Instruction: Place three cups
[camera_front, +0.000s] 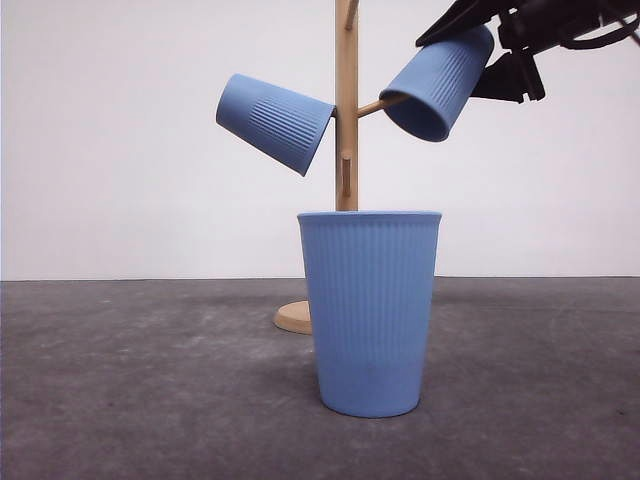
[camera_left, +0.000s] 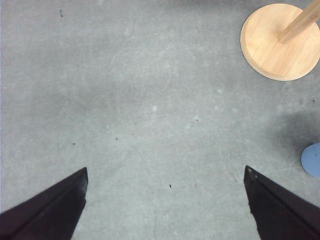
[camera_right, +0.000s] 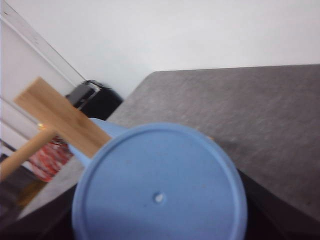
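One cup (camera_front: 276, 121) hangs on the wooden stand (camera_front: 346, 100). The right end effector (camera_front: 500, 45) seems to grip a second cup (camera_front: 438, 82) over a peg. The third cup (camera_front: 370, 312) stands on the counter (camera_front: 120, 380); the left end effector (camera_left: 165, 200) is spread wide. The cups look light, stiff and ribbed: grip mid-wall.

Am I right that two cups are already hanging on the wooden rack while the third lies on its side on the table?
Not quite: the third cup stands upright on the table, as the front view shows. The other two cups are on the wooden rack, the right claw at one.
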